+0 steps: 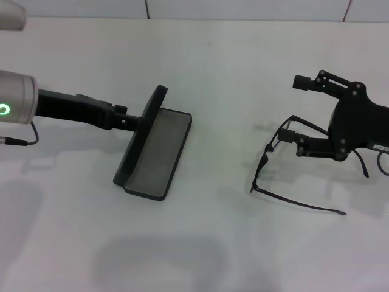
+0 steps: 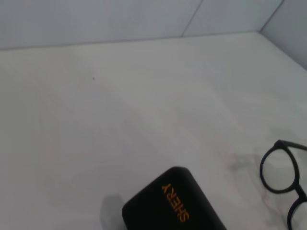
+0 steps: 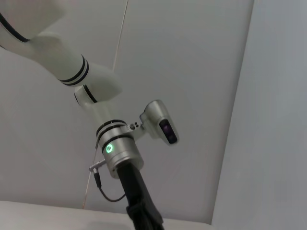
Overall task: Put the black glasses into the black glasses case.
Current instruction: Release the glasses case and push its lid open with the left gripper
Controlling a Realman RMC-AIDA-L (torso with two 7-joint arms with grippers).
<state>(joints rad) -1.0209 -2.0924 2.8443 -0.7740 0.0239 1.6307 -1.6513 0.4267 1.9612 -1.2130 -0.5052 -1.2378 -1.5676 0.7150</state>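
The black glasses case [image 1: 159,149] lies open left of centre, grey lining up and lid raised on its left side. My left gripper [image 1: 126,119] reaches in from the left and is shut on the lid's edge. The left wrist view shows the lid's outside with orange lettering [image 2: 175,202]. The black glasses [image 1: 265,162] rest on the table at the right, temples unfolded, and also show in the left wrist view [image 2: 278,166]. My right gripper [image 1: 299,115] is open, tipped on its side, well above the glasses, with nothing between its fingers.
The white table [image 1: 213,243] ends at a tiled back wall [image 1: 182,7]. A thin cable [image 1: 27,141] hangs from the left arm's wrist. The right wrist view shows only the left arm [image 3: 117,153] against the wall.
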